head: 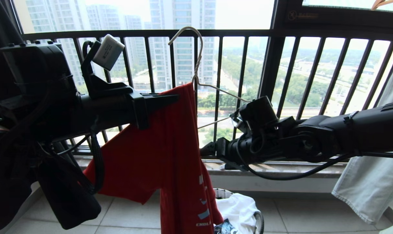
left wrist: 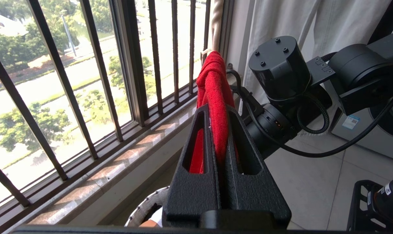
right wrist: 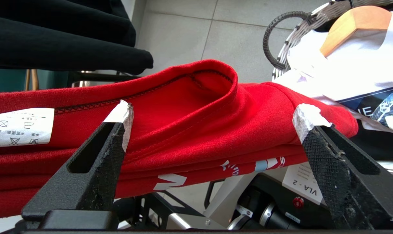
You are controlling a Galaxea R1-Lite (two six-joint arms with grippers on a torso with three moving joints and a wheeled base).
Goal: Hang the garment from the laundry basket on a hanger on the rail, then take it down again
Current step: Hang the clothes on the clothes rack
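Hard daylight floods through the window (head: pixel 235 19), washing out the sky and leaving the arms (head: pixel 86 107) backlit, nearly black silhouettes.

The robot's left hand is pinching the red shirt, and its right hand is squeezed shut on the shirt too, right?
Not quite. The left hand is pinching the red shirt, but the right hand is wide open, not squeezed shut. The right wrist view shows its two fingers standing far apart with the shirt lying beyond them.

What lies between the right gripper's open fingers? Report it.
Bare air: the right gripper is open, and beyond the gap hangs the red T-shirt, not yet between the fingertips. The right wrist view shows this.
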